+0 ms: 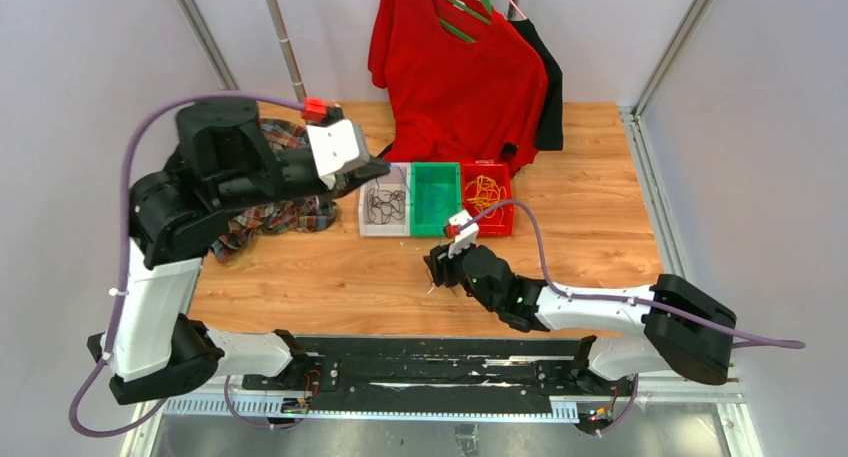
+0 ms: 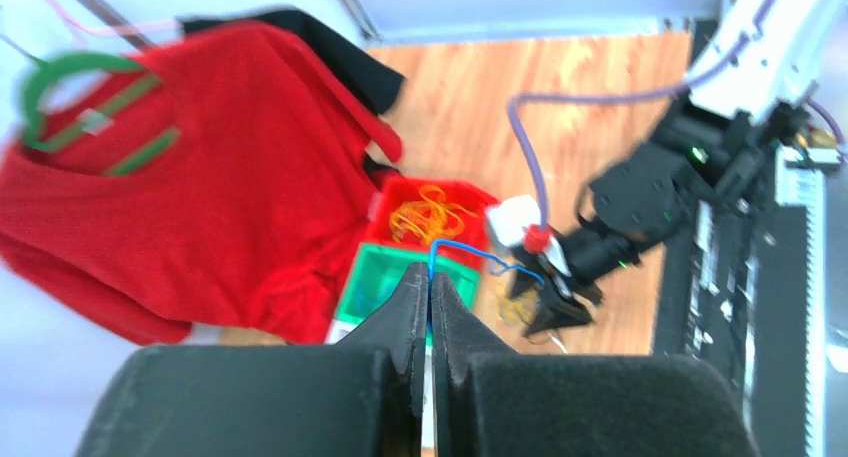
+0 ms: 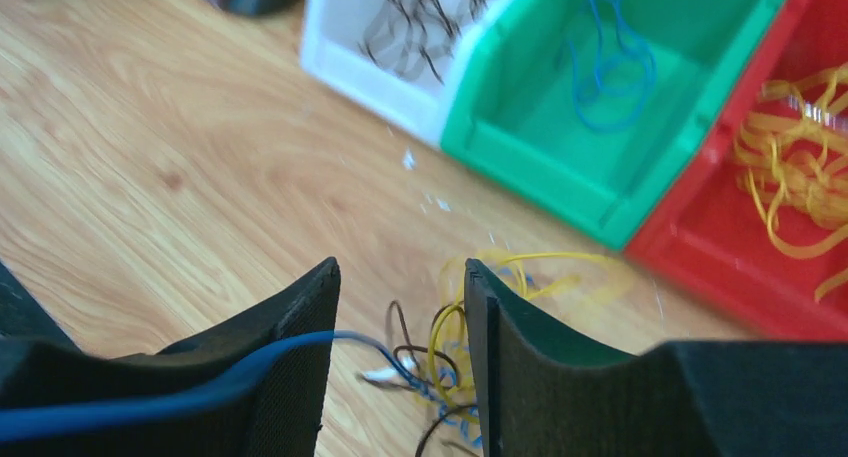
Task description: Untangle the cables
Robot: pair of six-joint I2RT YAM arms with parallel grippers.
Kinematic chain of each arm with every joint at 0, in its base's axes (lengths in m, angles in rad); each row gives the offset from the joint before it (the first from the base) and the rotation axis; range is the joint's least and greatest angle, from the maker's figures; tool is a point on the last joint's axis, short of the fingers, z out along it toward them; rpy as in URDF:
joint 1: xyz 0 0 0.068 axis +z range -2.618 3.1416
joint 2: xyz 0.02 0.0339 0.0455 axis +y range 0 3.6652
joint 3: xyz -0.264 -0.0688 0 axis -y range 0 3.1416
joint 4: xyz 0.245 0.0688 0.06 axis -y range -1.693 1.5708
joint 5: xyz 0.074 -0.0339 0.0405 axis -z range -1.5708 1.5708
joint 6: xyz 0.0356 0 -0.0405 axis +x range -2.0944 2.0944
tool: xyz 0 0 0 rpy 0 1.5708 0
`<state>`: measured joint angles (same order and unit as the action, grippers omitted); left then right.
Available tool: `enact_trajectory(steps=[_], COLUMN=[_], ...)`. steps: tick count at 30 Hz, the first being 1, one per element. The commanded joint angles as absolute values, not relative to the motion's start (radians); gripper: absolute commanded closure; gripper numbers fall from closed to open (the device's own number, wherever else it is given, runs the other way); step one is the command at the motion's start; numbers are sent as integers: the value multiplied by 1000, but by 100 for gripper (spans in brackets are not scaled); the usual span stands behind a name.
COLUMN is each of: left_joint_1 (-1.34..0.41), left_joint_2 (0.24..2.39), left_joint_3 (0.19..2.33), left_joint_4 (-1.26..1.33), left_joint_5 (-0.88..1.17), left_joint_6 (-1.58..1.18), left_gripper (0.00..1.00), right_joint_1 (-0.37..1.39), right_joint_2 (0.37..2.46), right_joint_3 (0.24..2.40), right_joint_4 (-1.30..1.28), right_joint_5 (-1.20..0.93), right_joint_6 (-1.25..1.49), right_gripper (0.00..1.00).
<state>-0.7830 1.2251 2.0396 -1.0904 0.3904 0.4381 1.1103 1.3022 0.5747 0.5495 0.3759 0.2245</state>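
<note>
My left gripper (image 1: 378,165) is raised near the white bin; in the left wrist view it (image 2: 430,277) is shut on a thin blue cable (image 2: 480,252). That cable runs down towards my right gripper (image 1: 438,267), which is low over the table in front of the bins. In the right wrist view the right gripper (image 3: 400,277) is open around a small tangle of yellow, blue and black cables (image 3: 450,362) on the wood. The blue cable (image 3: 250,362) crosses its left finger.
Three bins stand in a row: white (image 1: 366,222) with black cables, green (image 1: 435,225) with a blue cable, red (image 1: 505,222) with yellow cables. A red shirt (image 1: 455,77) on a green hanger hangs behind them. A plaid cloth (image 1: 285,217) lies under the left arm.
</note>
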Motion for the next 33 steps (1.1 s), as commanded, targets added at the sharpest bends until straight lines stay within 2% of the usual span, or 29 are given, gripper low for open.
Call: enact_trajectory(steps=[1, 6, 9, 15, 18, 23, 29, 33], left_joint_1=[-784, -784, -784, -784, -784, -784, -784, -784], left_joint_2=[1269, 1356, 1341, 1294, 1249, 1244, 1188, 1210], left_joint_3=[2225, 2483, 2486, 2396, 2277, 2183, 1879, 1757], left_joint_4=[-1065, -1043, -943, -712, -581, -636, -530, -487], left_joint_5=[346, 264, 228, 117, 73, 92, 71, 34], left_joint_6=[463, 482, 473, 474, 473, 476, 440, 430], left_gripper=[100, 99, 99, 99, 99, 99, 99, 99], right_joint_1=[1099, 1098, 1098, 1098, 1098, 1098, 1098, 1097], right_joint_2=[1276, 1241, 1211, 1134, 1084, 980, 855, 773], right_joint_3=[468, 354, 304, 243, 219, 246, 309, 325], right_joint_4=[601, 617, 612, 558, 535, 463, 367, 324], right_joint_5=[438, 491, 496, 509, 518, 529, 558, 593], right_joint_6=[308, 361, 385, 417, 439, 412, 373, 371], right_gripper=[50, 48, 47, 46, 46, 46, 45, 44])
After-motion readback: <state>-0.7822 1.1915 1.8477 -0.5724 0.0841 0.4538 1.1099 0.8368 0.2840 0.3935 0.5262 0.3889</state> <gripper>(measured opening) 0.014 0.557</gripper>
